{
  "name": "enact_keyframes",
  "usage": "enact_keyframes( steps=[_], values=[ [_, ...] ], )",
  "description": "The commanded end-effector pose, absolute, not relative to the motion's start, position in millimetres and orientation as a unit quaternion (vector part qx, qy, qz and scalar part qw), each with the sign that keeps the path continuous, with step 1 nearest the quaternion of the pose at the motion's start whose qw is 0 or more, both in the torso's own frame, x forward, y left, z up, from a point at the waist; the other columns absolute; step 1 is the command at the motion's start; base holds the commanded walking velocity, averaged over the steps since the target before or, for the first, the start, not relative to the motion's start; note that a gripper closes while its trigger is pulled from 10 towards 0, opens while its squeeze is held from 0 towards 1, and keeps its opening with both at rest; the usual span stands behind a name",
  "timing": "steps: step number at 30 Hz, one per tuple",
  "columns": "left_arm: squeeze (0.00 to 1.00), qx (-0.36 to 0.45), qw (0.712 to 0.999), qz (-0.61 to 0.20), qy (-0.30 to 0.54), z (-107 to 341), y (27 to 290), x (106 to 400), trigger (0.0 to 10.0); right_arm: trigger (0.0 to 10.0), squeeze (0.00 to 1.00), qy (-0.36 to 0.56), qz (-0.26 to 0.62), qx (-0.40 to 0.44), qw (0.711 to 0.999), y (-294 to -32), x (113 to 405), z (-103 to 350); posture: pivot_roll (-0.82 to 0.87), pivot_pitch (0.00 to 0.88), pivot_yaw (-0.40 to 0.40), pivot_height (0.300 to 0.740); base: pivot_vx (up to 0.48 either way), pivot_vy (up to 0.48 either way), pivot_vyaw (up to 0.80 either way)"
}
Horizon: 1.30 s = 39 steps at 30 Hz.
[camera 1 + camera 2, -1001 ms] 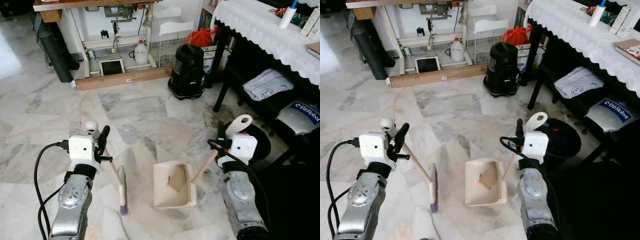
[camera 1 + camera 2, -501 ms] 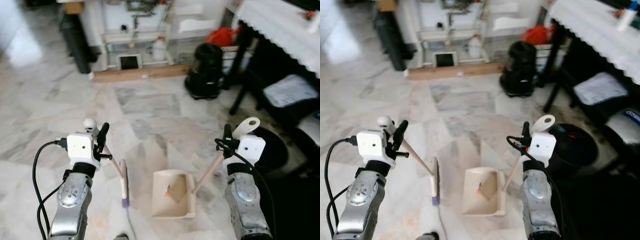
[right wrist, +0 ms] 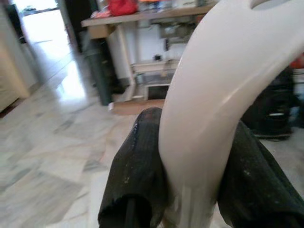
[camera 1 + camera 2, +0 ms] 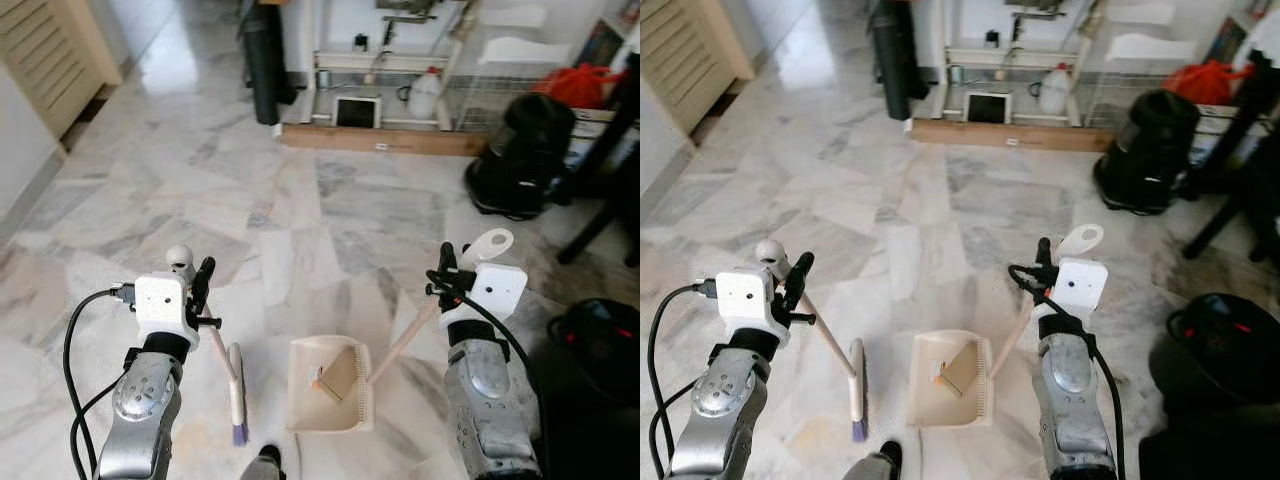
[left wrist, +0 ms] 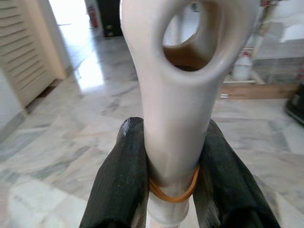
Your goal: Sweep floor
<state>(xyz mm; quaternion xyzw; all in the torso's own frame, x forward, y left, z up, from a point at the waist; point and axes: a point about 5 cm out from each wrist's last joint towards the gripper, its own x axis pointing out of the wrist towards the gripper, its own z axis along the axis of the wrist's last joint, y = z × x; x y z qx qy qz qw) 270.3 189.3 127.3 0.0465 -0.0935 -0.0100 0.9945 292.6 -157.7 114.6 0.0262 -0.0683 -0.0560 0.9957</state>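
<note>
Marble floor (image 4: 300, 200); left gripper (image 5: 172, 156) clamps broom handle (image 5: 178, 95).

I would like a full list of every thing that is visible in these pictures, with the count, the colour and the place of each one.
broom: 1, cream with purple bristles, on the floor, handle in the left gripper
dustpan: 1, cream, on the floor between the arms, handle in the right gripper
debris: small brown pieces, inside the dustpan
wooden plank: 1, brown, on the floor far ahead
white jug: 1, behind the plank
black vacuum: 1, far right
red bag: 1, behind the vacuum
floor: grey-white marble
left gripper: black fingers, shut on the broom handle
right gripper: black fingers, shut on the dustpan handle
</note>
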Motion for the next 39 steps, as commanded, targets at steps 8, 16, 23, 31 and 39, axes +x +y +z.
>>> enact_keyframes(
  steps=[8,16,23,31,39],
  values=[
    [0.0,0.054,0.991,-0.01,-0.12,140.4,185.9,267.9,10.0,10.0,0.0,-0.087,-0.05,0.032,0.994,-156.8,293.2,125.5,0.14,0.14,-0.013,0.74,0.0,0.0,0.8],
    [0.0,0.054,0.991,-0.009,-0.12,139.8,184.7,268.1,10.0,10.0,0.0,-0.086,-0.047,0.033,0.995,-157.2,293.8,125.0,0.14,0.124,-0.016,0.74,0.0,0.0,0.8],
    [0.0,0.052,0.992,-0.011,-0.118,138.4,183.2,267.8,10.0,10.0,0.0,-0.084,-0.044,0.032,0.995,-157.8,293.6,124.6,0.14,0.108,-0.02,0.74,0.0,0.0,0.8],
    [0.0,0.048,0.992,-0.012,-0.115,136.3,181.9,266.5,10.0,10.0,0.0,-0.083,-0.041,0.037,0.995,-156.9,294.6,124.3,0.14,0.096,-0.022,0.74,0.0,0.0,0.4],
    [0.0,0.039,0.993,-0.013,-0.109,135.0,181.5,266.7,10.0,10.0,0.0,-0.079,-0.034,0.04,0.995,-155.6,295.0,123.6,0.14,0.091,-0.022,0.74,0.0,0.0,0.0]
  ],
)
